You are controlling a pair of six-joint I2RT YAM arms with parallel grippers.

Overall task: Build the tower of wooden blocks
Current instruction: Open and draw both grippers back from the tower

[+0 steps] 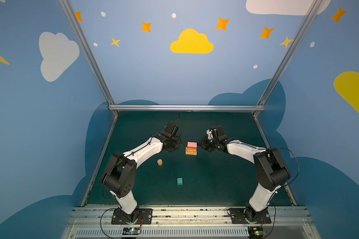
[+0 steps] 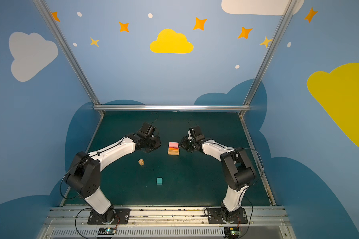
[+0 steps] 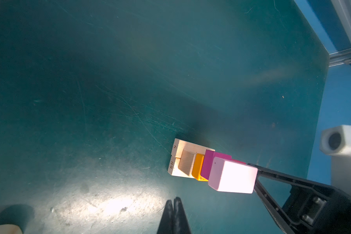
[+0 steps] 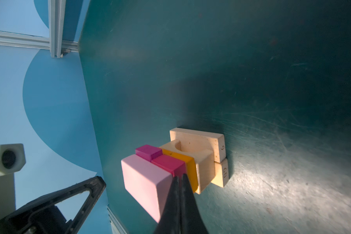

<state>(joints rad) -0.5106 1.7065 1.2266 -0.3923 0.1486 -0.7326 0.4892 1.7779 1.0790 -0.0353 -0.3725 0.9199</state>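
**A:** Where does the tower (image 1: 191,148) stand?

**B:** Mid-desk (image 1: 216,182), between the two arms. Two tan oblongs (image 4: 197,139) lie side by side as a wide foot, with a notched tan block (image 4: 206,170) across them. Above come the orange oblong (image 4: 190,169), then the magenta cube (image 4: 148,152) and red cube (image 4: 167,163) as a pair. The pink oblong (image 3: 231,177) bridges both cubes.

**A:** And the tools?

**B:** Both are pinched narrow and hold nothing. The left tool (image 3: 175,200) hangs off one side of the stack, apart from it. The right tool (image 4: 179,177) is at the opposite side, tips level with the pink oblong and red cube — touching or just short, the wrist views don't settle it.

**A:** Why closed tips there?

**B:** My guess is that shut tips make a blunt pusher for squaring the top layers. With one arm on each side, a nudge is less likely to topple the stack.

**A:** What's left?

**B:** The teal cube (image 1: 180,181) and the cylinder (image 1: 159,162) sit loose on the desk, nearer the arm bases and well apart from the tower. The cylinder seems to stand on end — easy to pinch across, and a fit cap.
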